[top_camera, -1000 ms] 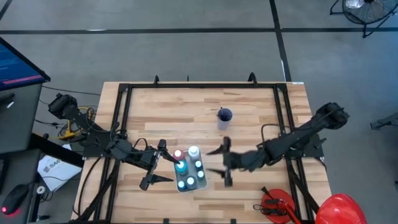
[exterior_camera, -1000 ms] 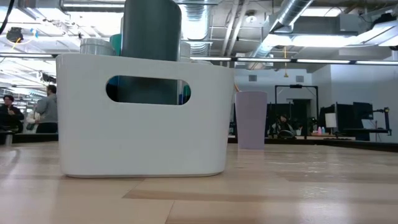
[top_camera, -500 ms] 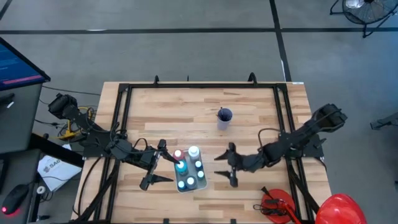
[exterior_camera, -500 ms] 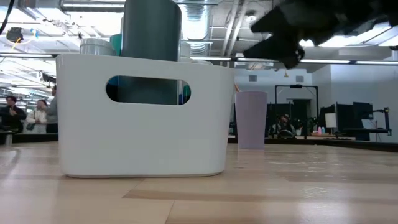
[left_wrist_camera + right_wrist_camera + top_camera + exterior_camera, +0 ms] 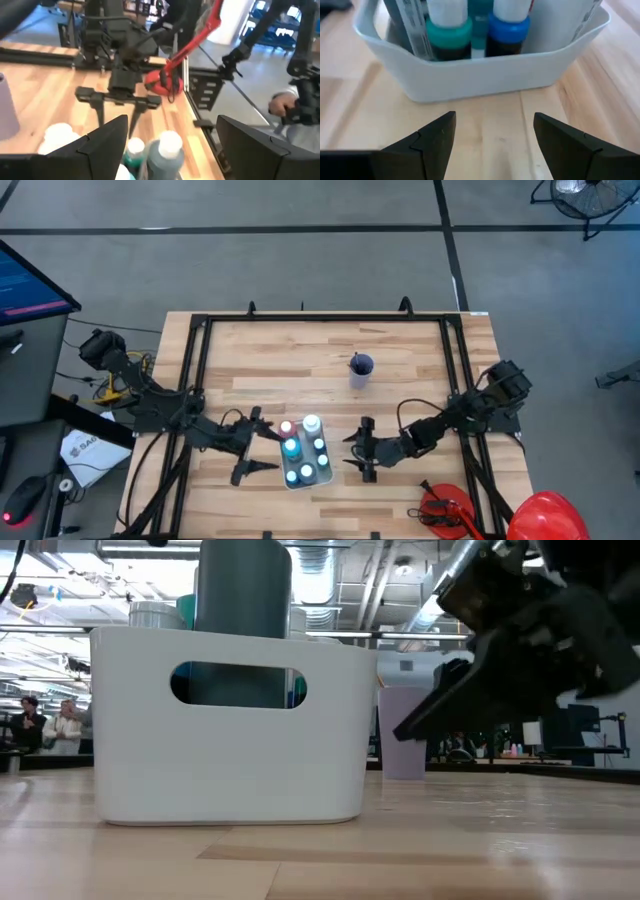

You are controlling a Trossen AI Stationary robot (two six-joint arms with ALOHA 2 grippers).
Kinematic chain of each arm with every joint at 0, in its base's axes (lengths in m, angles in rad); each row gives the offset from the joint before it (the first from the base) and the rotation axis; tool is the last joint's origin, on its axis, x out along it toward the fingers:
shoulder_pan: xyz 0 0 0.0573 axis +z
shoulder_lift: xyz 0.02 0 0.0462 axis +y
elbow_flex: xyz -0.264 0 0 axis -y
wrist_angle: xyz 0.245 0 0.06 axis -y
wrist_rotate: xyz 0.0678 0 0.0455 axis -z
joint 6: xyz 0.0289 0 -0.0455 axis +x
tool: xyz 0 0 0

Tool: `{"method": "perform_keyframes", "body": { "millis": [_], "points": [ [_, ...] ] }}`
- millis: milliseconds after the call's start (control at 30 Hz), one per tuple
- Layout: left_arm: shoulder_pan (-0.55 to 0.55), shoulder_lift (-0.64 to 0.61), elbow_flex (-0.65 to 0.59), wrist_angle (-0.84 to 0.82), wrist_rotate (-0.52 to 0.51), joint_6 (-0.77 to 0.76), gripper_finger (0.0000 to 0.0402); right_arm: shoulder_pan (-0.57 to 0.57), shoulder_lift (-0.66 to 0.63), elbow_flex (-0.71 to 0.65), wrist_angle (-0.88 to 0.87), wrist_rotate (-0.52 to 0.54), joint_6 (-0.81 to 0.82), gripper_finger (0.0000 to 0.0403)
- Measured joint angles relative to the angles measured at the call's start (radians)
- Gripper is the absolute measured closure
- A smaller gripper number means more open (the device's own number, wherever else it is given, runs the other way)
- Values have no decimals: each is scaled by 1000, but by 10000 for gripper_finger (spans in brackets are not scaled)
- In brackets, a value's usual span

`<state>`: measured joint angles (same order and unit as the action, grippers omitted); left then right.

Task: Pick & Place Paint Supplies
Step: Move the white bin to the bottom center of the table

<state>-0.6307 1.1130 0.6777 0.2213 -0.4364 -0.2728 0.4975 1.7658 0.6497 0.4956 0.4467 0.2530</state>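
A white bin [image 5: 303, 452] stands on the table's near middle with several white-capped paint bottles upright in it; teal [image 5: 449, 32] and blue [image 5: 507, 27] ones show in the right wrist view. A purple cup [image 5: 360, 368] with dark brushes stands farther back. My left gripper [image 5: 247, 445] is open just left of the bin, its fingers pointing at the bottles [image 5: 165, 150]. My right gripper [image 5: 363, 450] is open just right of the bin [image 5: 480, 75], low over the table [image 5: 480, 670], touching nothing.
A red tool [image 5: 445, 508] and a big red rounded thing [image 5: 548, 515] lie at the table's near right corner. A black frame [image 5: 320, 320] runs round the table. Bare wood lies between the bin and the cup. People sit in the room behind [image 5: 40, 725].
My right gripper has come down from above to just over the table beside the bin's right side, staying open, while its arm has folded back toward the table. The bin and bottles have kept still.
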Motion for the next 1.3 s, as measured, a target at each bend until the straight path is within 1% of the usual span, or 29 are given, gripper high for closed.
{"method": "perform_keyframes", "body": {
  "millis": [100,200,267,400,500,600,700,800,900,967,1133,1233,1300],
  "points": [
    [-44,0,0,-36,-5,-27,105,-19,7,0,9,1,-22,142],
    [-104,3,-23,-55,-22,-96,105,-38,7,0,5,-2,5,142],
    [-138,3,-54,-62,-68,-140,105,-42,7,0,7,-1,-3,142],
    [-187,3,-116,-56,-203,-262,105,-40,7,0,14,-4,-25,142],
    [-222,13,-167,-53,-275,-348,105,-44,7,0,14,-4,-25,142],
    [-253,14,-224,-40,-295,-439,105,-63,7,0,11,-2,-22,142],
    [-283,14,-288,7,-303,-520,105,-83,7,0,7,-1,39,142],
    [-317,15,-354,99,-344,-551,105,-95,7,0,1,-4,42,142],
    [-345,26,-409,199,-387,-556,105,-86,7,0,-4,-41,-31,142],
    [-361,47,-428,244,-398,-556,105,-80,25,1,31,-61,-69,142],
    [-364,155,-433,304,-414,-571,105,-83,126,14,149,-81,-77,142],
    [-347,226,-433,355,-414,-572,105,-94,189,38,168,-106,-77,142],
    [-343,260,-433,393,-410,-572,105,-98,202,56,164,-108,-77,142]
  ]
}}
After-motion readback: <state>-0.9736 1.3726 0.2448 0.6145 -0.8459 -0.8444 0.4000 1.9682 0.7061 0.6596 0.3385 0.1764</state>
